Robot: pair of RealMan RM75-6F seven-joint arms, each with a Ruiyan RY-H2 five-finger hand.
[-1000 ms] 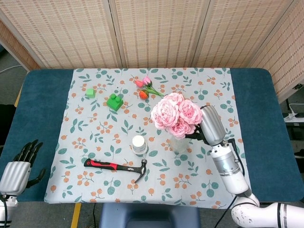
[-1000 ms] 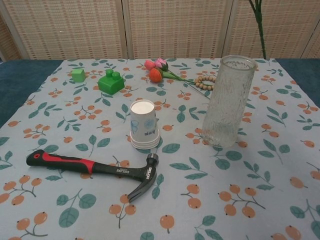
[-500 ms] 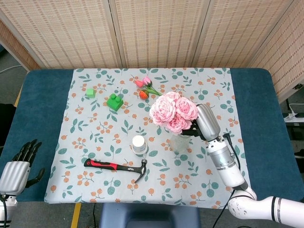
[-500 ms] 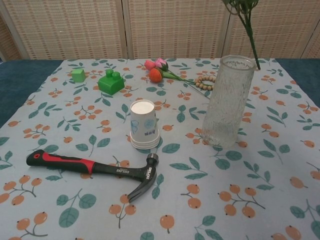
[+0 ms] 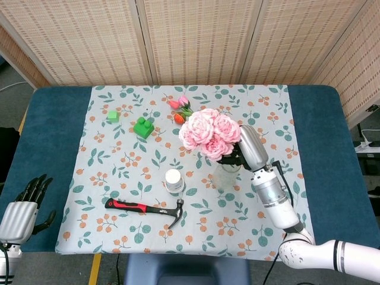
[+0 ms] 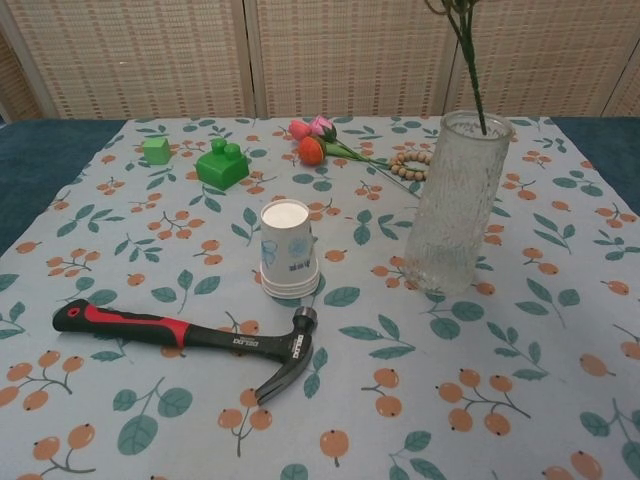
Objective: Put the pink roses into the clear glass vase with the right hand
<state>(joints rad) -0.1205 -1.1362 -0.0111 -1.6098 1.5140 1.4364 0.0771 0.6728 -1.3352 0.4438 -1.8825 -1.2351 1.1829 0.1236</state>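
Note:
The bunch of pink roses (image 5: 207, 133) hangs over the clear glass vase (image 5: 225, 176), leaving most of it in sight in the head view. My right hand (image 5: 232, 158) grips the stems just below the blooms; only its dark fingers show beside the silver forearm. From the chest view, the green stems (image 6: 467, 57) slant down to the mouth of the upright vase (image 6: 455, 205), with the tip just inside the rim. My left hand (image 5: 27, 203) rests open and holds nothing at the table's near left edge.
A stack of paper cups (image 6: 288, 250) stands left of the vase. A red-and-black hammer (image 6: 190, 335) lies in front. Artificial tulips (image 6: 318, 140), a bead bracelet (image 6: 410, 165) and two green blocks (image 6: 222, 165) lie further back on the floral cloth.
My right hand has carried the roses leftward and over the vase. The stems, earlier to the right of the rim, now point into its mouth. The left hand has not moved.

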